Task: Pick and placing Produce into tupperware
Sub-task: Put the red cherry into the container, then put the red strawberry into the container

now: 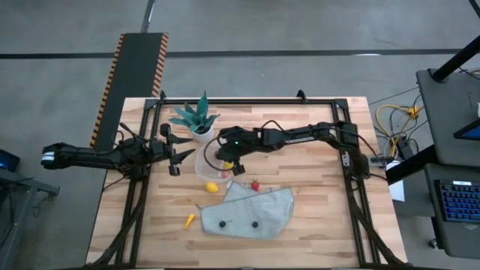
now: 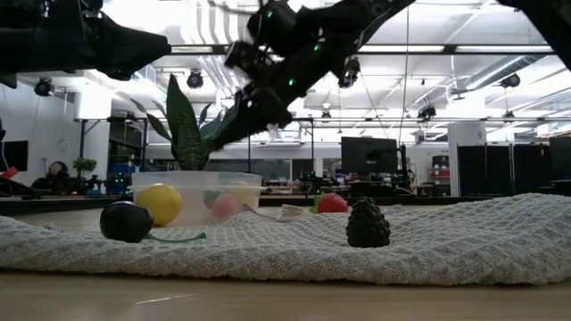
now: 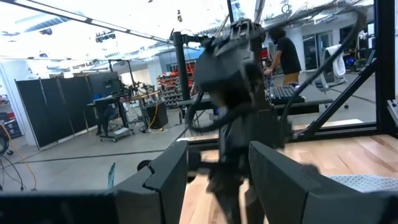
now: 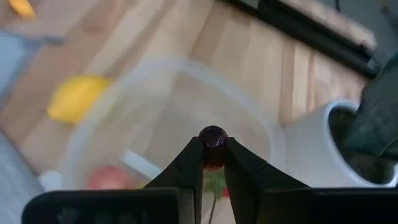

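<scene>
My right gripper [image 1: 226, 162] hangs over the clear round tupperware [image 1: 209, 162], shut on a small dark red berry [image 4: 213, 139]. The tupperware holds a pink piece [image 4: 107, 178] and stands on the table next to the white plant pot [image 4: 311, 144]. A yellow lemon piece [image 1: 212, 187] and a red berry [image 1: 255, 185] lie at the far edge of the grey cloth [image 1: 251, 211]. Two dark berries [image 1: 223, 223] [image 1: 255, 223] lie on the cloth. An orange carrot piece [image 1: 190, 220] lies on the wood. My left gripper [image 1: 177, 154] is open and empty, left of the tupperware. My right gripper pinches the berry's lower sides [image 4: 213, 155] between its two fingertips [image 4: 194, 163], with the berry's rounded end showing past the tips. The fingers slant down from the table's right. The berry is lifted clear above the tupperware's opening [image 4: 168, 118], with a thin stem [image 4: 212, 194] running back between the fingers.
The green spiky plant [image 1: 195, 118] in its pot stands just behind the tupperware. A black metal frame [image 1: 247, 103] runs round the table. The low view shows the cloth [image 2: 446, 236] with a dark berry [image 2: 125, 221] and a knobbly blackberry [image 2: 368, 223] on it.
</scene>
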You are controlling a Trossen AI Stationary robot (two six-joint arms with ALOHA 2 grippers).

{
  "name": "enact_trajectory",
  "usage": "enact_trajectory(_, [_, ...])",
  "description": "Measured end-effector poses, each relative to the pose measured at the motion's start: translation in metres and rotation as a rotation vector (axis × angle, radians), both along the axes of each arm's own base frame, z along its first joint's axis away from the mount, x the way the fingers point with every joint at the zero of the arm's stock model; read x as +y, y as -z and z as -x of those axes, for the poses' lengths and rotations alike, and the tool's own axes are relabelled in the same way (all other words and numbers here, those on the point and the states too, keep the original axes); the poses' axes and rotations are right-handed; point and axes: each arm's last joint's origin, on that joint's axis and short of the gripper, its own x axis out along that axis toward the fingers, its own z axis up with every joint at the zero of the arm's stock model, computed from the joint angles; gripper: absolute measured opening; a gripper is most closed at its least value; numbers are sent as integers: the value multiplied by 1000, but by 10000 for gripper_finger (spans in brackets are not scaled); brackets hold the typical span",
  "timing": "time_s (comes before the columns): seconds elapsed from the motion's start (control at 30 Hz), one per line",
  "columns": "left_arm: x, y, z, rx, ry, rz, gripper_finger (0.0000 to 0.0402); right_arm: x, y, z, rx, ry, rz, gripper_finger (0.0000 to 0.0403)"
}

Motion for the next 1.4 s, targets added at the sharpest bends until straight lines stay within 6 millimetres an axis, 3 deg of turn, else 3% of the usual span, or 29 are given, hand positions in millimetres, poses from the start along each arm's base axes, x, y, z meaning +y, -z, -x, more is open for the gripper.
enact_trajectory(0.4, [0,1,-1,5,0,-1,157,-23,22,-7,118,46,4,44])
enact_trajectory(0.73, [0,1,-1,5,0,-1,157,-24,24,-4,154,56,-10,52])
enact_trajectory(1.4, [0,0,-1,4,0,-1,157,-24,24,-5,154,89,-45,107])
